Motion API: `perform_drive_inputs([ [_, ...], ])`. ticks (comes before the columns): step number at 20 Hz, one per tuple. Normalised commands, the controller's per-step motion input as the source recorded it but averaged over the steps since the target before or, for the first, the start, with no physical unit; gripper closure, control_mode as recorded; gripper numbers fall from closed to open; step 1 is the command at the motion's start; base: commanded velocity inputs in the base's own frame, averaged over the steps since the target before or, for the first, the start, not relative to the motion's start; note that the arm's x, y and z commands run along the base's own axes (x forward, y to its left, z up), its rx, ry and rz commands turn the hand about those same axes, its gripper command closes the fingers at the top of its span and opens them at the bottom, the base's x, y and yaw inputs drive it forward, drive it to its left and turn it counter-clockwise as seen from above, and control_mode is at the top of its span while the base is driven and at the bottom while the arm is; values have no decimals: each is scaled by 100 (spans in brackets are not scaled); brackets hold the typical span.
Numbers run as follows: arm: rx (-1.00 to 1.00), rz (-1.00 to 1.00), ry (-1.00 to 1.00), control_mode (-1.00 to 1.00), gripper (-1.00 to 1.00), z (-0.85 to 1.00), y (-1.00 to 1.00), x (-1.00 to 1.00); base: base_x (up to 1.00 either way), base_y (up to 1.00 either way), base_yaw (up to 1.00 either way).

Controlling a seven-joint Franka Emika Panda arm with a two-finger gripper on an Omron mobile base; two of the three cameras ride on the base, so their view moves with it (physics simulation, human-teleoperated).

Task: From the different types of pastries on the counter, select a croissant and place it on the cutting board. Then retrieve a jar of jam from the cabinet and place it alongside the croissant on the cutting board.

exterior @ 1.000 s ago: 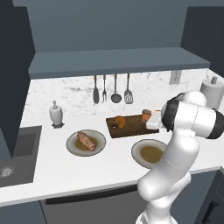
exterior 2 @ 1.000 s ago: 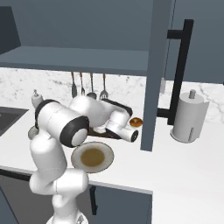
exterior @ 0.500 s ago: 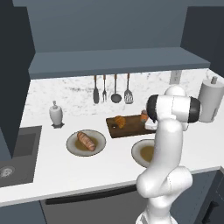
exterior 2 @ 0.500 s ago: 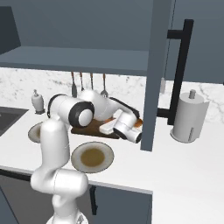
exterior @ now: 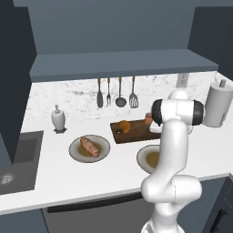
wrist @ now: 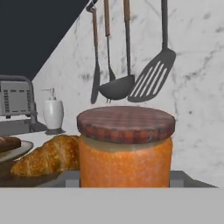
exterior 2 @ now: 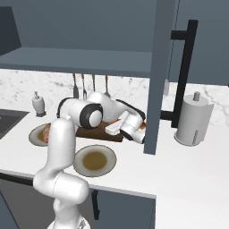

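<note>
While the end effector (exterior 2: 142,132) grips the jar of jam (wrist: 125,147) closed-jawed above the cutting board (exterior: 136,132), lower it upright, clear of the croissant (wrist: 49,156) just beside it, before releasing.

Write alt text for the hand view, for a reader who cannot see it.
An orange jar of jam with a reddish-brown lid stands close up, centre frame, with a golden croissant just to its left. Behind hang kitchen utensils on a marble wall, and a white dispenser bottle stands further left.
</note>
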Motion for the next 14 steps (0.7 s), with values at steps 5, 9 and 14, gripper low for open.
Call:
perform_drive_inputs([
  [5,0,0,0,-100,100,-2,0,35,0,0,0],
  [9,0,0,-1,-100,-100,-12,0,0,0,0,0],
  [14,0,0,0,-100,-100,-1,-10,-8,0,0,0],
])
